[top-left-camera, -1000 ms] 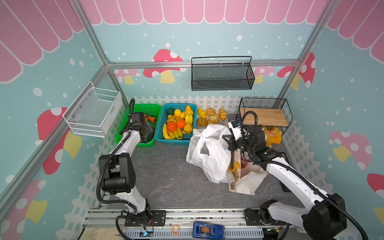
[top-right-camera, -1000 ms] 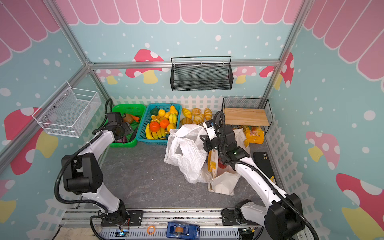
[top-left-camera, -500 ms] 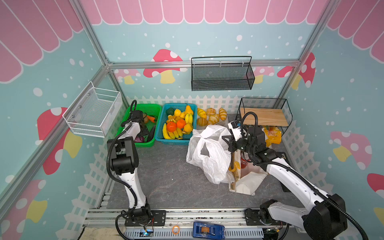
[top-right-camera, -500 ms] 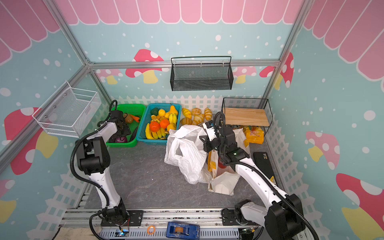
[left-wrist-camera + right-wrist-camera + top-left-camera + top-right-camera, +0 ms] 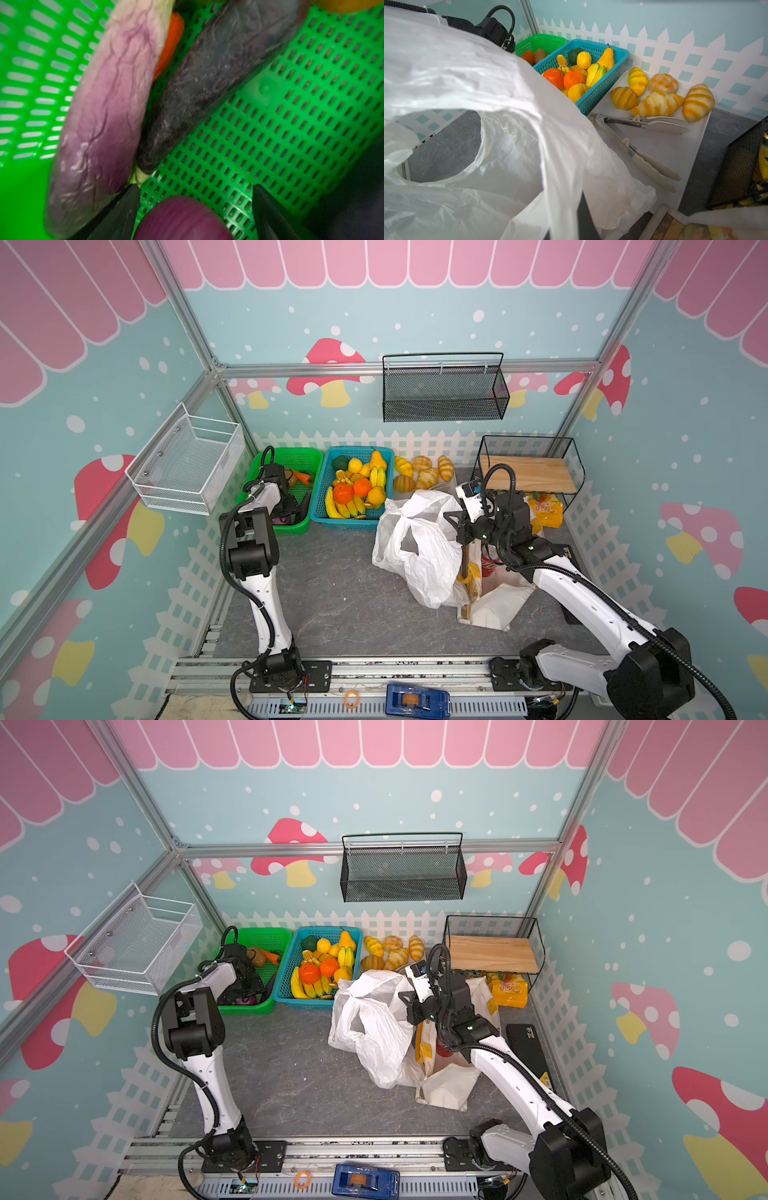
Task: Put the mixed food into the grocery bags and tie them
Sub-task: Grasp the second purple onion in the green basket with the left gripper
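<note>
Left wrist view, lower centre: left gripper (image 5: 194,186), jaws spread, now straddles a round purple onion (image 5: 182,220) in the green slotted plastic basket (image 5: 291,124), grasp-ready, while right gripper (image 5: 453,517) clamps the crinkly white plastic bag (image 5: 428,572).

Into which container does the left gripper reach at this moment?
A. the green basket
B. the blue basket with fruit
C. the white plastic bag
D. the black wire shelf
A: the left wrist view shows the left gripper, jaws open, just above the perforated floor of the green basket, with a purple onion close to it.
</note>
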### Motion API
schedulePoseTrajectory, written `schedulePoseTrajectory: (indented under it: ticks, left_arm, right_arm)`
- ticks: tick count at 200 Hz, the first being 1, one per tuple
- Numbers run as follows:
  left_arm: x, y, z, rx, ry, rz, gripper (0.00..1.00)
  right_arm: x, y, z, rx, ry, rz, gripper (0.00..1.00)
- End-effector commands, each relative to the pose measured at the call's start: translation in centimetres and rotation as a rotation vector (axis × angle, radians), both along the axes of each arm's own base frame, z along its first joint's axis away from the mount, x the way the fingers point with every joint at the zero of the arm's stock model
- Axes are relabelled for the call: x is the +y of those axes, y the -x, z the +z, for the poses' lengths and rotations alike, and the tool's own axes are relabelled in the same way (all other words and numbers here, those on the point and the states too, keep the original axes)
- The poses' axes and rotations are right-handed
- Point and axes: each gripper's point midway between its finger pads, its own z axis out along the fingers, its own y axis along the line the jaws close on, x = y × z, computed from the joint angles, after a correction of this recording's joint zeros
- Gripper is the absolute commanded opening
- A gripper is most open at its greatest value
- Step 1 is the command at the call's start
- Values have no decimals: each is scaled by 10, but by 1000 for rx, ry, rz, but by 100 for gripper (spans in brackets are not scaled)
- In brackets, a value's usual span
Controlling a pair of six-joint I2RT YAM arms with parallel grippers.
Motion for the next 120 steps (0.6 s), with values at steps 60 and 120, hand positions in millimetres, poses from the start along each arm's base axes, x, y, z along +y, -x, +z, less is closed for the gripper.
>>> schedulePoseTrajectory:
  ticks: [60,120]
  left_arm:
    - [-14,-8,47,-116,42,6,65]
    - [-24,-2,113,-293,20,25,54]
  right_arm:
    - [1,1,3,-15,-10,14,0]
    - [1,1,5,-14,-11,12,0]
